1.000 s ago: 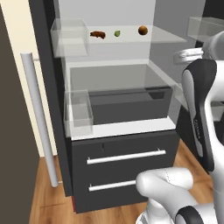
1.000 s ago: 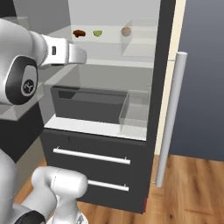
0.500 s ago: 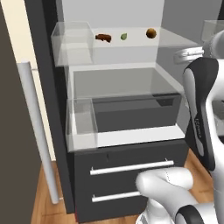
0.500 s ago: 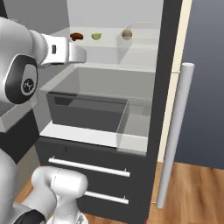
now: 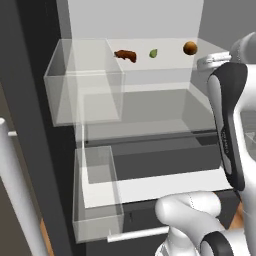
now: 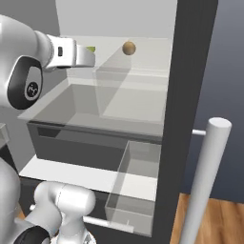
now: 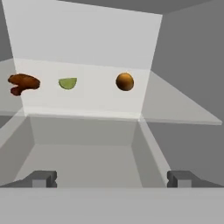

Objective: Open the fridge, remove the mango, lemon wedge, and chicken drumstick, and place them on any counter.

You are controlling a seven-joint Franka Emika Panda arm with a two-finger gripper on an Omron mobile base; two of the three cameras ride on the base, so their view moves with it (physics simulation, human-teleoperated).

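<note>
Jaws [image 7: 111,178]: spread to full width, nothing held between them; the two dark fingertips [image 7: 43,178] are seen low in the hand view, aimed into the open fridge [image 5: 150,150].

Fridge: door swung aside, interior lit, a clear crisper bin [image 5: 145,112] below a pale shelf [image 5: 165,62]; clear door bins [image 5: 95,192] are seen at the near side in the left base view.

Shelf: all three foods are carried here, set in a row across its middle, well apart from one another. The row is judged to lie ahead of and above the jaws, short of the bin's far wall.

Chicken drumstick [image 7: 24,83]: reddish-brown, at the left end of the row in the hand view, its long axis lying roughly across the view.

Mango [image 7: 124,82]: round, orange, at the right end of the row; it is placed closest to the line running forward from between the jaws, only slightly right of it, so the shortest reach is judged to be to this item.

Lemon wedge [image 7: 68,83]: yellow-green sliver, between drumstick and mango, left of the jaws' centre line.
</note>
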